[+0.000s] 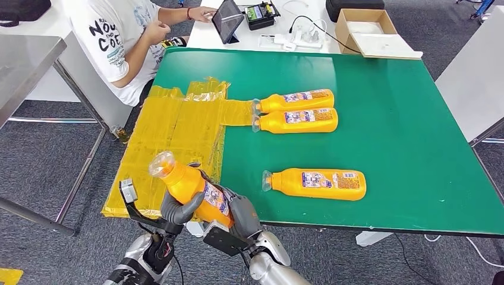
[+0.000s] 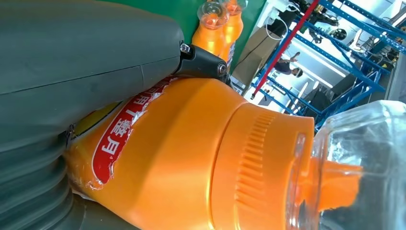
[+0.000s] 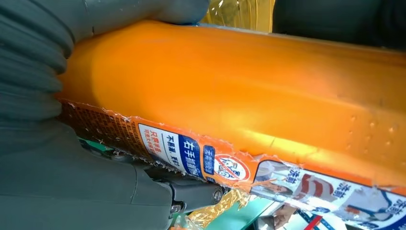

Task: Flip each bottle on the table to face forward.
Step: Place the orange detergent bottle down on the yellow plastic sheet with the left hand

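My left hand holds one orange bottle [image 1: 193, 189] above the table's near left corner, its clear cap tilted up and to the left. My left hand [image 1: 178, 208] grips its left side and my right hand [image 1: 241, 215], opened, draws away from its lower body. Up close, the left wrist view shows the bottle [image 2: 191, 158] with its ribbed collar and clear cap, and the right wrist view shows the bottle's [image 3: 249, 100] torn label. A second orange bottle [image 1: 315, 183] lies on its side on the green table [image 1: 404, 130]. Two more bottles [image 1: 295, 100] [image 1: 297, 120] lie side by side further back.
Crinkled yellow tape sheeting [image 1: 178, 136] covers the table's left edge. A person in a white T-shirt [image 1: 122, 35] sits at the far left corner. A tablet [image 1: 227, 19], a power strip [image 1: 297, 40] and an open cardboard box [image 1: 365, 29] stand on the white table behind.
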Tool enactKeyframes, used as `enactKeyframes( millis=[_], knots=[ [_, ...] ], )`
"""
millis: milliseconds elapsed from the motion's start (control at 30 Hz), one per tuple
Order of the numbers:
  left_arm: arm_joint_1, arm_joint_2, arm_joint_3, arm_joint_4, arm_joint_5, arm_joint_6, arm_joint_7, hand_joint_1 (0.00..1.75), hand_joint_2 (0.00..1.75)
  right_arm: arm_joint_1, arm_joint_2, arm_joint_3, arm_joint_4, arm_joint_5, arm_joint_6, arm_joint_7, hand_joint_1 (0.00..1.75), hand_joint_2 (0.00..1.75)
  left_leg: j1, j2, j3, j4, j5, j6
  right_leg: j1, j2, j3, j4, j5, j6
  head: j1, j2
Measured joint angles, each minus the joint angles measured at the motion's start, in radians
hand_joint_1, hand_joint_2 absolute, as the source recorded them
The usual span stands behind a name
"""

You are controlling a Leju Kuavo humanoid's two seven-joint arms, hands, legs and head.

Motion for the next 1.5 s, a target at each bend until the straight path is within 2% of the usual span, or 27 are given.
enactKeyframes(
  millis=[33, 133, 300, 467, 867, 967, 1067, 1167, 1300, 1400, 1500],
  knots=[
    [-0.001, 0.0, 0.0, 0.0, -0.004, 0.002, 0.0, 1.75, 1.75, -0.001, 0.0, 0.0, 0.001, -0.006, -0.002, 0.001, 0.0, 1.31, 0.0, 0.0, 0.0, 0.0, 0.0, 0.0, 0.0, 0.0, 0.0, 0.0, 0.0, 0.0, 0.0, 0.0],
    [-0.004, 0.0, 0.0, -0.001, -0.014, 0.015, -0.001, 1.75, 1.75, -0.002, 0.002, -0.008, 0.002, -0.042, -0.008, -0.002, 0.0, 0.0, 0.0, 0.0, 0.0, 0.0, 0.0, 0.0, 0.0, 0.0, 0.0, 0.0, 0.0, 0.0, 0.0, 0.0],
    [-0.005, -0.001, 0.0, -0.006, -0.032, 0.041, -0.005, 1.75, 1.75, -0.004, 0.009, -0.044, 0.001, -0.105, 0.009, -0.019, 0.0, 0.0, 0.0, 0.0, 0.0, 0.0, 0.0, 0.0, 0.0, 0.0, 0.0, 0.0, 0.0, 0.0, 0.0, 0.0],
    [-0.009, -0.002, 0.003, -0.018, -0.065, 0.093, -0.012, 1.75, 1.75, -0.002, 0.008, -0.094, -0.024, -0.202, 0.112, -0.054, 0.0, 0.0, 0.0, 0.0, 0.0, 0.0, 0.0, 0.0, 0.0, 0.0, 0.0, 0.0, 0.0, 0.0, 0.0, 0.0],
    [-0.016, -0.002, 0.011, -0.025, -0.087, 0.125, -0.015, 1.75, 1.75, 0.005, 0.006, -0.137, -0.072, -0.236, 0.157, -0.075, 0.0, 0.0, 0.0, 0.0, 0.0, 0.0, 0.0, 0.0, 0.0, 0.0, 0.0, 0.0, 0.0, 0.0, 0.0, 0.0],
    [-0.029, -0.002, 0.035, -0.026, -0.105, 0.173, -0.022, 1.75, 1.75, 0.016, 0.002, -0.143, -0.115, -0.256, 0.19, -0.082, 0.0, 0.0, 0.0, 0.0, 0.0, 0.0, 0.0, 0.0, 0.0, 0.0, 0.0, 0.0, 0.0, 0.0, 0.0, 0.0],
    [-0.058, -0.002, 0.07, -0.026, -0.174, 0.283, -0.046, 1.75, 1.75, 0.035, -0.006, -0.145, -0.173, -0.268, 0.207, -0.078, 0.0, 0.0, 0.0, 0.0, 0.0, 0.0, 0.0, 0.0, 0.0, 0.0, 0.0, 0.0, 0.0, 0.0, 0.0, 0.0],
    [-0.095, -0.002, 0.106, -0.026, -0.261, 0.417, -0.068, 1.75, 1.75, 0.059, -0.015, -0.146, -0.238, -0.262, 0.174, -0.078, 0.0, 0.0, 0.0, 0.0, 0.0, 0.0, 0.001, 0.0, 0.0, 0.0, 0.0, 0.0, 0.0, 0.0, 0.0, 0.0],
    [-0.14, -0.001, 0.161, -0.031, -0.335, 0.541, -0.087, 1.75, 1.75, 0.104, -0.032, -0.146, -0.354, -0.195, 0.018, -0.083, 0.0, 0.0, 0.0, 0.001, 0.0, 0.0, 0.001, 0.0, 0.0, 0.0, 0.0, 0.001, 0.001, 0.0, 0.0, 0.0],
    [-0.172, 0.002, 0.211, -0.056, -0.357, 0.59, -0.099, 1.75, 1.75, 0.147, -0.049, -0.143, -0.475, -0.193, -0.079, -0.086, 0.0, 0.0, 0.0, 0.0, 0.0, 0.0, 0.001, -0.001, 0.0, 0.0, 0.0, 0.001, 0.001, 0.0, 0.0, 0.0],
    [-0.197, 0.001, 0.244, -0.104, -0.356, 0.615, -0.1, 1.75, 1.75, 0.181, -0.066, -0.137, -0.595, -0.246, -0.146, -0.087, 0.0, 0.0, 0.0, 0.0, 0.0, 0.0, 0.001, -0.001, 0.0, 0.0, 0.0, 0.001, 0.001, 0.0, 0.0, 0.0]
  ],
)
